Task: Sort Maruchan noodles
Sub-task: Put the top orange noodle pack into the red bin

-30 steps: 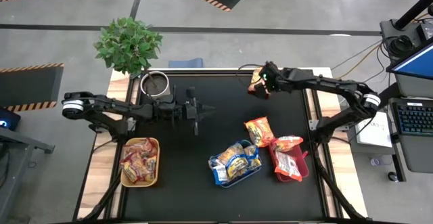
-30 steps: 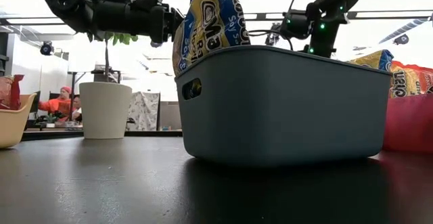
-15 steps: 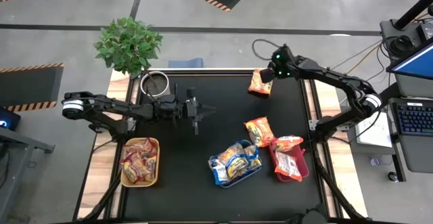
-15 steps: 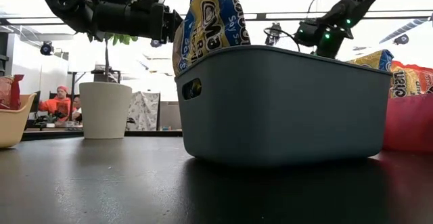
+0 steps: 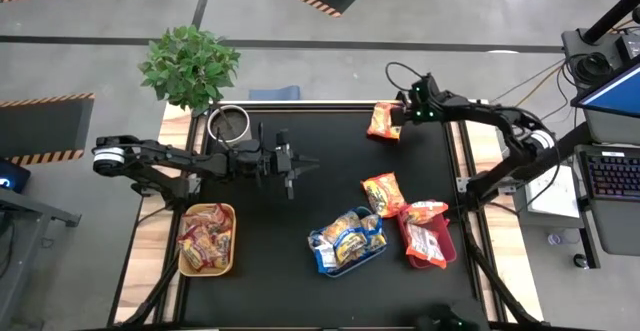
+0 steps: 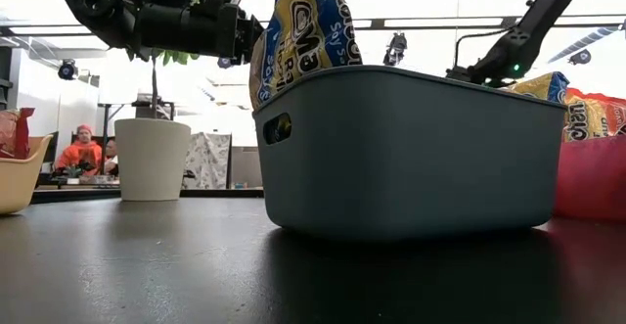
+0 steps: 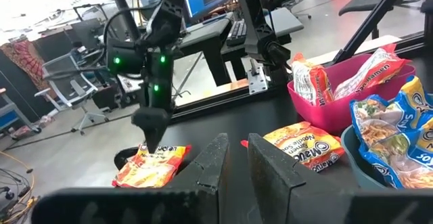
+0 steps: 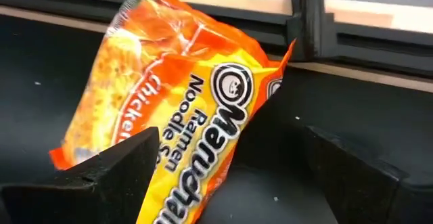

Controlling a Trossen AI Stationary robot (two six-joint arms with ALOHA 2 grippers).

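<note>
With its fingers spread wide by the orange Maruchan packet [image 5: 383,121] upper right, right gripper [image 5: 402,117] prob. mid-regrasp, next needs re-centring & closing; left gripper [image 5: 297,163] waits center-left, nearly shut, empty.

High view: even, soft overhead light, weak shadows under the arms. Low view: strong backlight from the bright room behind, blown-out white (ceiling detail lost); tub [image 6: 406,148] reads dark, surface [image 6: 147,265] sheens faintly. Right wrist view: packet [image 8: 169,116] glossy, near fingers [image 8: 108,176] blurred.
</note>
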